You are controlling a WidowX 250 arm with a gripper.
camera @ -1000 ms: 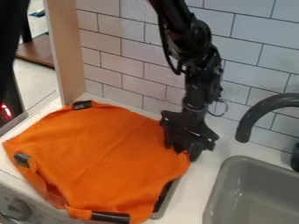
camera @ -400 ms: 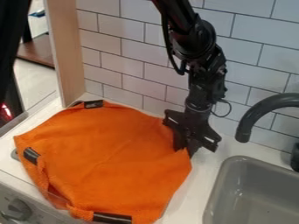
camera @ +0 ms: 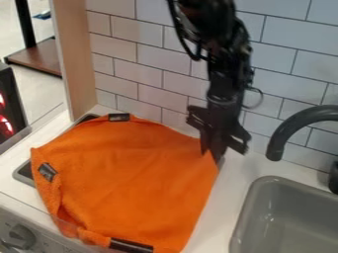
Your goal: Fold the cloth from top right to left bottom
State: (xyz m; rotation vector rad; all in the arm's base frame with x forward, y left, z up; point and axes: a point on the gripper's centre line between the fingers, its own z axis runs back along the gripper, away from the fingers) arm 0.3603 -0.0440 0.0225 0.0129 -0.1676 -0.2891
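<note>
Camera view: I hang down in front of the white tiled wall (camera: pixel 158 54), with my black arm (camera: pixel 228 64) coming in from the top edge. My gripper (camera: pixel 214 152) is at the upper right corner of the orange cloth (camera: pixel 132 183), fingers closed with a bit of that corner pinched between them; how thick a bunch I have, I cannot tell. The cloth lies spread in one broad piece over the left part of the white counter (camera: pixel 216 217), reaching down to the front edge, and it rises to a point where I hold it. Three dark strips show on it: one along the top edge (camera: pixel 119 117), one near the left edge (camera: pixel 47 171), and one at the bottom (camera: pixel 131 246). Beneath its left side, a dark flat piece with a grey rim (camera: pixel 25 173) pokes out. To the right of the cloth, apart from it, is the grey sink (camera: pixel 246 210), with the dark curved faucet (camera: pixel 290 128) above it. A pale wooden panel (camera: pixel 74 59) stands upright behind the cloth on the left, and a round knob (camera: pixel 20 236) sits on the front at lower left.
</note>
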